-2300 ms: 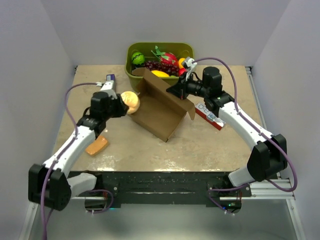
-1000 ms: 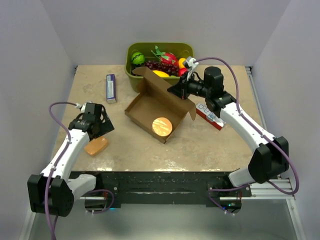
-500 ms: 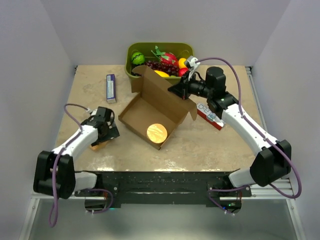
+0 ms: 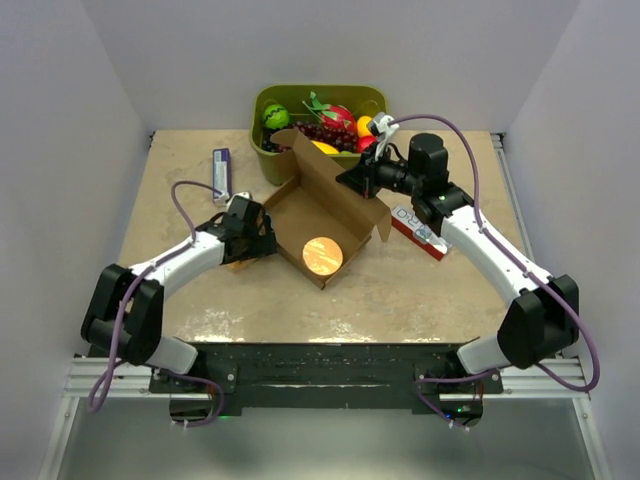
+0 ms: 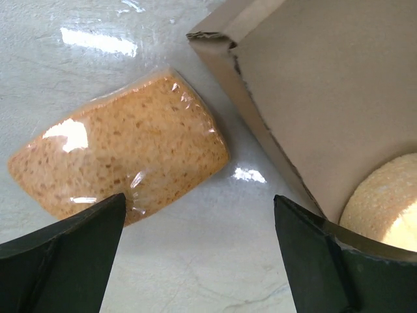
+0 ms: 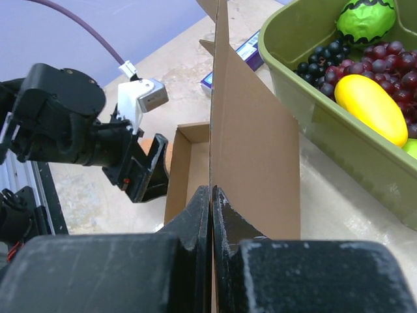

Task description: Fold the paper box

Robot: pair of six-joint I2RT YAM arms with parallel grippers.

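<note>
view: top external
paper box (image 4: pixel 298 222): lies open on the table (image 4: pixel 430 290); shallow tray down, one large flap standing up along its far-right side
right gripper (image 4: pixel 362 181): at the box's far-right side, clenched on the top edge of the raised flap
left gripper (image 4: pixel 263 240): at the box's left wall, low over the table, fingers spread, nothing in them
round bun (image 4: pixel 322 254): inside the box, at its near corner
green tub (image 4: pixel 262 150): just behind the box, full of fruit
purple packet (image 4: pixel 222 172): left of the box and farther back, apart from it
red-and-white carton (image 4: pixel 418 232): right of the box, near it

view: left wrist
left gripper (image 5: pixel 197 199): released; both dark fingers (image 5: pixel 65 254) stand wide apart and hold nothing
wrapped tan slab (image 5: pixel 124 163): flat on the table just beside the box's left wall
paper box (image 5: pixel 326 85): its left wall and a ragged corner fill the upper right
round bun (image 5: pixel 384 202): seen over that wall, inside the box

view: right wrist
right gripper (image 6: pixel 211 195): jaws pressed together on the flap's edge, cardboard rising straight up from between them
paper box (image 6: pixel 254 143): flap upright, tray corner visible to its left
left gripper (image 6: pixel 148 175): beyond the box's tray, at its far wall
green tub (image 6: pixel 339 143): right of the box's flap, a strip of table between; holds a yellow fruit (image 6: pixel 370 107), dark grapes (image 6: pixel 339 65) and a green fruit (image 6: pixel 365 19)
purple packet (image 6: pixel 238 52): beyond the box's flap, partly hidden by it
</note>
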